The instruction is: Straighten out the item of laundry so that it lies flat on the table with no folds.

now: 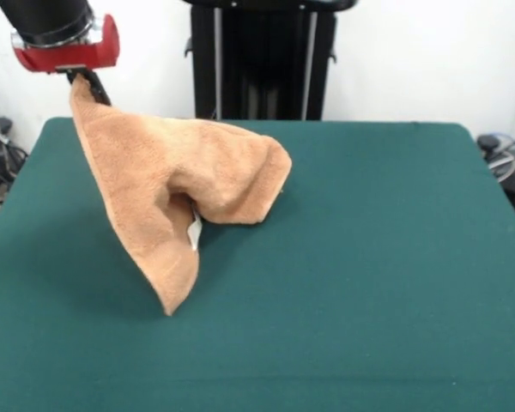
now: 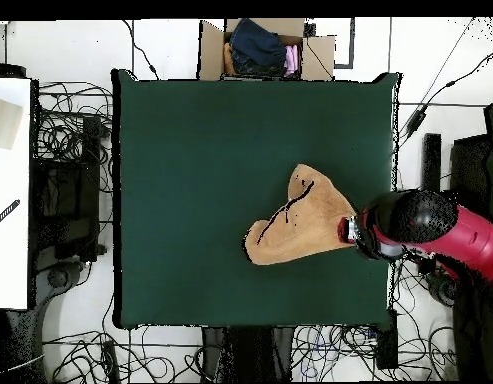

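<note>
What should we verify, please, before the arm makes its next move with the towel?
1. Grip: end effector holds a corner of the towel lifted. Ok.
2. Towel flat: it hangs in a draped cone with folds. Not ok.
3. Lower end: rests on the table. Ok.
4. Towel within the table edges: overhead, it lies inside, near the edge by the arm. Ok.
5. White label: visible under a fold. Ok.
6. Room to spread: open green cloth shows beside the towel. Ok.
7. Finger placement on the hem: hidden. Cannot tell.

light: bright, even | shadows: soft, beneath towel (image 1: pixel 176 193) on table (image 1: pixel 369 257) | glare: none | blur: slight
</note>
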You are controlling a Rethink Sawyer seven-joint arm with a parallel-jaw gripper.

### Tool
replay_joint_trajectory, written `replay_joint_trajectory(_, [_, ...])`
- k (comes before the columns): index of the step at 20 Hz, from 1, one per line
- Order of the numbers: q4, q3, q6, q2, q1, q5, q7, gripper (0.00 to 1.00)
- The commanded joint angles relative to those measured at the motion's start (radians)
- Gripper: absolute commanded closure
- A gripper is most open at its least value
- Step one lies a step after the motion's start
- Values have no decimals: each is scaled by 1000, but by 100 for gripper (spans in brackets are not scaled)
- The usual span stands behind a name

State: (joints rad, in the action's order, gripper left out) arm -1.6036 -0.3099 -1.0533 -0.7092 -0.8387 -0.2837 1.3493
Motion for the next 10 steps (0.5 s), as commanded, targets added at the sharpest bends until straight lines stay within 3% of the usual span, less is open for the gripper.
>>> replay_joint_trajectory(1, [-180,-76,-15,-134,-65,-30,-221,100])
replay_joint_trajectory(10, [-342,-92,-18,-324,-139,-10,-232,100])
